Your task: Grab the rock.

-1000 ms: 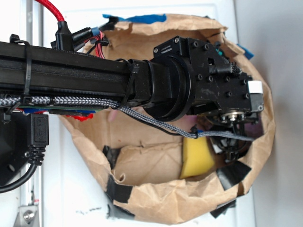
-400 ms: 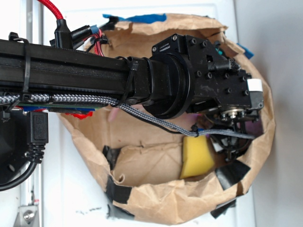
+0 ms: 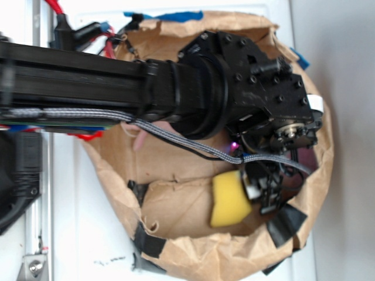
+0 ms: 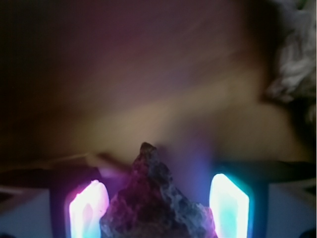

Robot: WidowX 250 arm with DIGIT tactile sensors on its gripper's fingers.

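Brown paper bag (image 3: 193,246) interior: gripper (image 4: 158,206) fingers (image 4: 88,208) spread either side of the rock (image 4: 156,203), contact unclear, grasp judged closed.

Dim, blurred wrist view; bright exterior.

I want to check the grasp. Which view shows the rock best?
The wrist view: the rock fills the lower centre, between the gripper's two glowing fingers. In the exterior view the arm hides it.
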